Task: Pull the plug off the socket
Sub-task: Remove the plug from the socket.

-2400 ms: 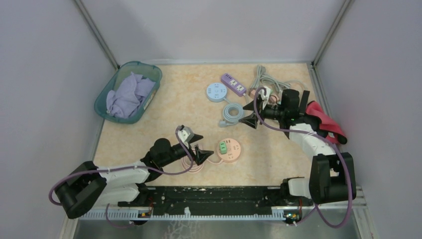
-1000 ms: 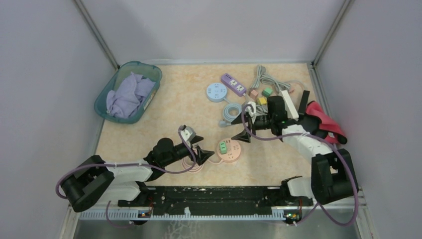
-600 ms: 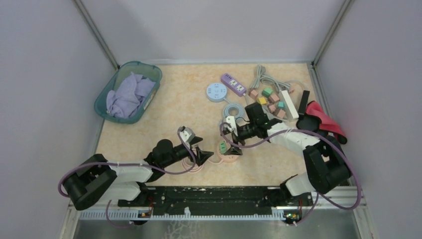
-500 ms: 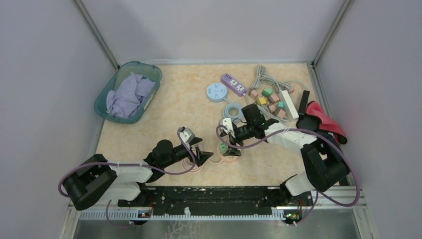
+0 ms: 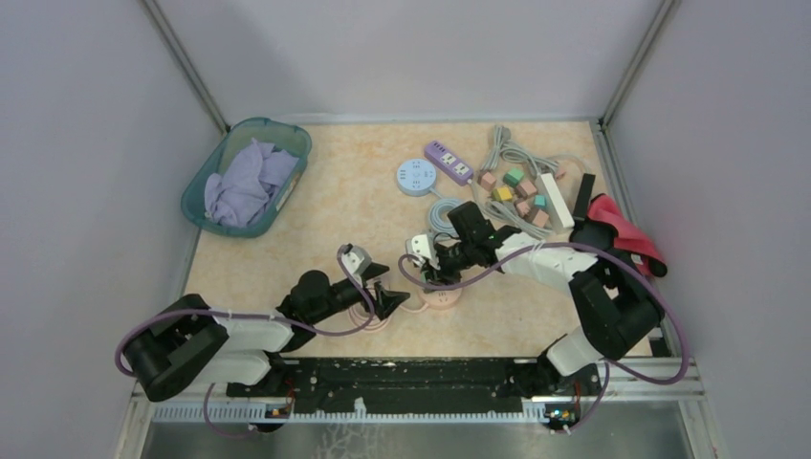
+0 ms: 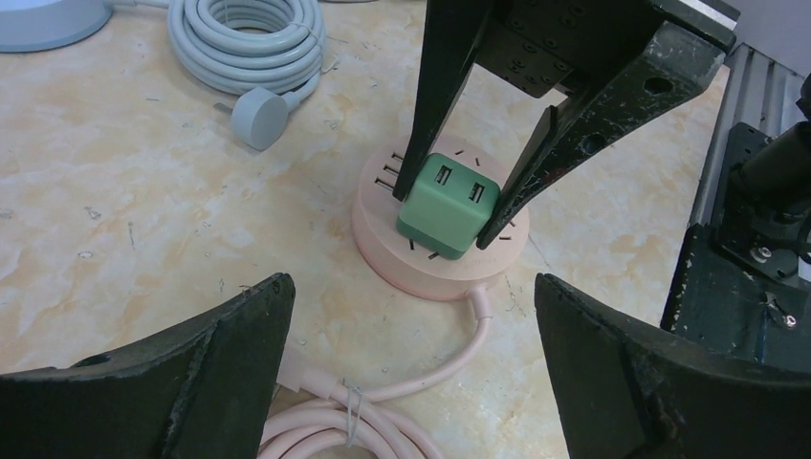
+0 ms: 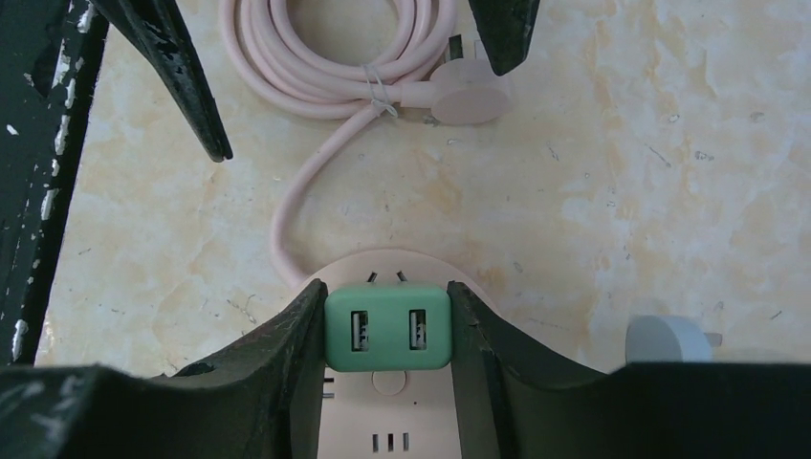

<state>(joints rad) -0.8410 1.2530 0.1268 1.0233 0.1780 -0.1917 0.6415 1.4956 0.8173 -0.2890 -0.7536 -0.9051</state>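
A green USB plug [image 6: 447, 205] [image 7: 387, 327] sits in a round pink socket [image 6: 421, 273] [image 7: 392, 426] [image 5: 442, 300] on the table. My right gripper [image 7: 387, 330] [image 5: 428, 278] is shut on the green plug, one finger touching each side of it. My left gripper [image 6: 411, 373] [image 5: 387, 295] is open and empty, just left of the socket, over the coiled pink cord [image 6: 325, 435] [image 7: 316, 67]. The plug is still seated on the socket.
A coiled grey cable [image 6: 247, 43] with a round plug lies behind the socket. A blue round socket [image 5: 416, 177], a purple power strip [image 5: 448, 162], coloured blocks [image 5: 516, 191], a red cloth [image 5: 626, 234] and a teal basket [image 5: 247, 177] stand farther back.
My right arm swung from the back right down and left to the pink socket, and its fingers closed on the green plug. My left arm barely moved.
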